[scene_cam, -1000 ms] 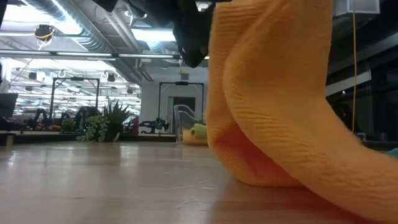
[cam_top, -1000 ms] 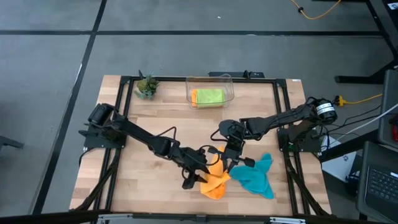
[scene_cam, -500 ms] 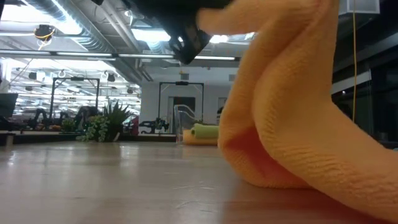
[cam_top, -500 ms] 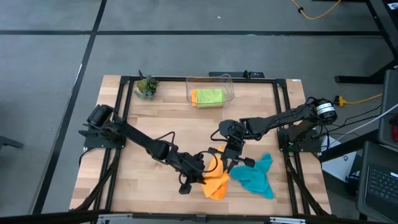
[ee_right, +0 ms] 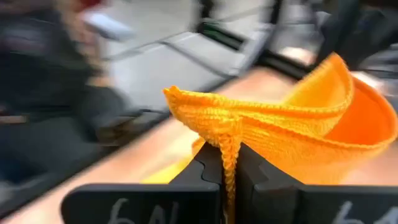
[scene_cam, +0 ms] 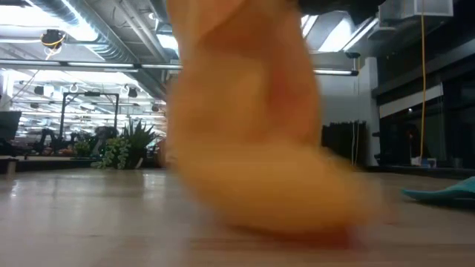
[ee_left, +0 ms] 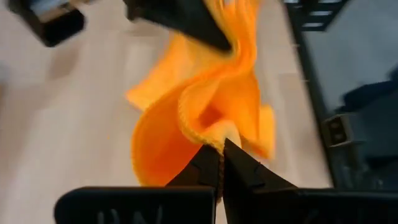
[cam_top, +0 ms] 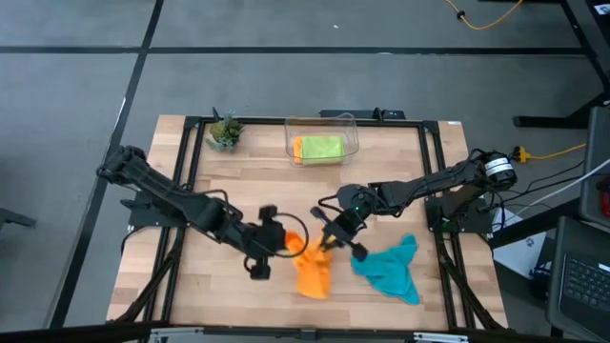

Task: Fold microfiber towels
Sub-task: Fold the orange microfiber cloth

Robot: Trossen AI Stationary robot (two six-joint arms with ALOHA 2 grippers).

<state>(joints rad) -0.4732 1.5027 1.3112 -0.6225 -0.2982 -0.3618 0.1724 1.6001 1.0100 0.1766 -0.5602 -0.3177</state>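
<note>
I have both grippers on one orange towel (cam_top: 313,269), lifted off the table (cam_top: 219,295) in front of the clear bin (cam_top: 322,139) that sits at the far edge. The left gripper (ee_left: 219,163) has its jaws clamped on an edge of the cloth, and the right gripper (ee_right: 229,163) is pinched shut on another edge — so the towel hangs bunched between them, its lower part drooping to the wood. The teal towel (cam_top: 389,270) lies crumpled beside it, on the right arm's side, and the lime green towel (cam_top: 319,147) is inside the bin.

I judge this the spreading step: the cloth is gripped at two points but not yet flat. Next I would draw the grippers apart until the edge goes taut, then lay it down clear of the teal one before folding.

The surface is pale wooden planking inside a black frame, with a small potted plant (cam_top: 225,131) left of the bin. Beyond the table the room shows grey floor, ceiling lights and ducting.
</note>
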